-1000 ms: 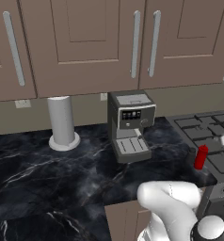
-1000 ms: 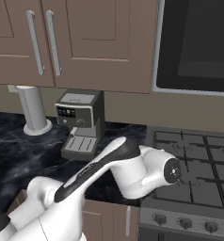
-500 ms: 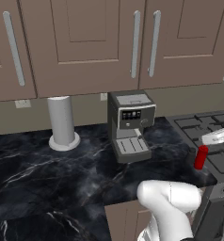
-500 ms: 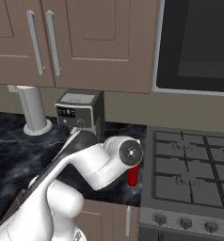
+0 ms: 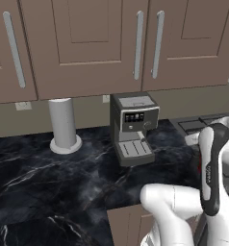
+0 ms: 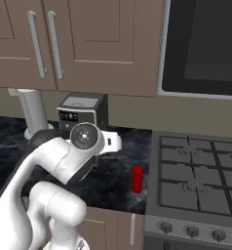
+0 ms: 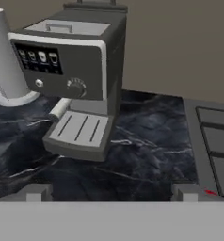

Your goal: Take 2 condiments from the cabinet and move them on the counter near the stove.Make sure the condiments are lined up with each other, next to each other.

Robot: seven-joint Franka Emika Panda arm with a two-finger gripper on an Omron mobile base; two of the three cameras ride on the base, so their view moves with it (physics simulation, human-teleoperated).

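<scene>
Brown cabinet (image 5: 82, 45) doors with pale bar handles hung shut above the glossy black counter (image 5: 49, 187). To the right sat the dark grey stove (image 6: 201, 171). A grey coffee machine (image 7: 76, 80) stood at the back of the counter, a grey cylinder (image 5: 64, 126) on its round foot to its left. The small red bottle (image 6: 137, 179) stood upright on the counter just left of the stove. The gripper (image 7: 111, 192) hung released, holding nothing, facing the coffee machine.
</scene>
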